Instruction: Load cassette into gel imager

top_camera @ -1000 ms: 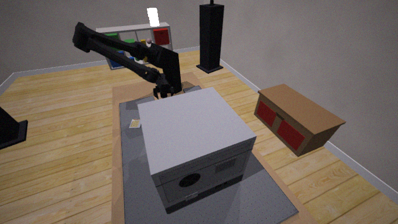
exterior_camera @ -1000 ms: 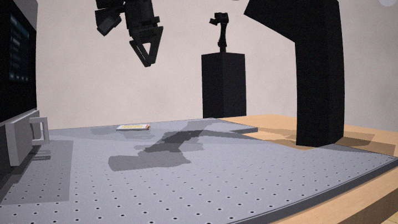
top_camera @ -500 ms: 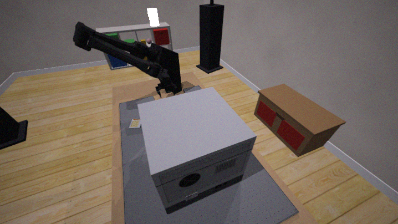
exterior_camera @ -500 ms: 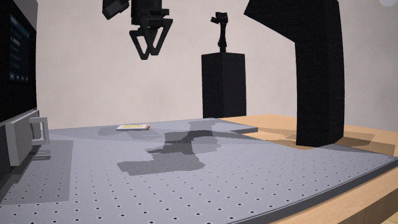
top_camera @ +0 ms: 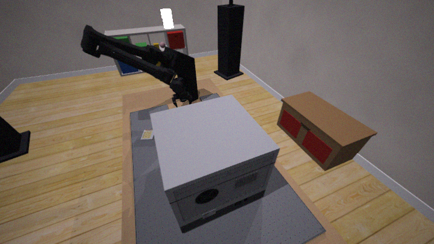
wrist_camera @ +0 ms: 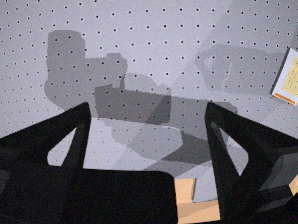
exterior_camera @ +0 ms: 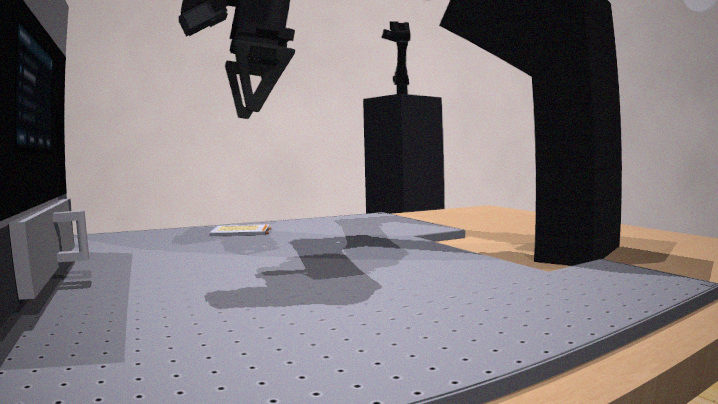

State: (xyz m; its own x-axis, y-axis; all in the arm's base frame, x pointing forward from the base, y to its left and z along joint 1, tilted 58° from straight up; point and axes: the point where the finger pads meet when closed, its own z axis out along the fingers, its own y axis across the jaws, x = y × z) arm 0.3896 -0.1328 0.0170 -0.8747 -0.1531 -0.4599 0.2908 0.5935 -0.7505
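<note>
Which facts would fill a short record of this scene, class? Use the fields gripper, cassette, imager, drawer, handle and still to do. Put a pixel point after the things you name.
gripper: open [top_camera: 182,104] [exterior_camera: 246,113] [wrist_camera: 148,105], raised above the perforated board [top_camera: 152,212] [exterior_camera: 281,341] [wrist_camera: 165,45], holding nothing
cassette: white with a yellow label [top_camera: 147,134] [exterior_camera: 240,229] [wrist_camera: 289,80], lying flat on the board
imager: upright grey box [top_camera: 212,139] [exterior_camera: 37,165], dark screen on its front
drawer: front panel [exterior_camera: 37,251] in view; glass not visible
handle: pale, on the drawer front [exterior_camera: 83,236]
still to do: cassette onto the glass, drawer shut
</note>
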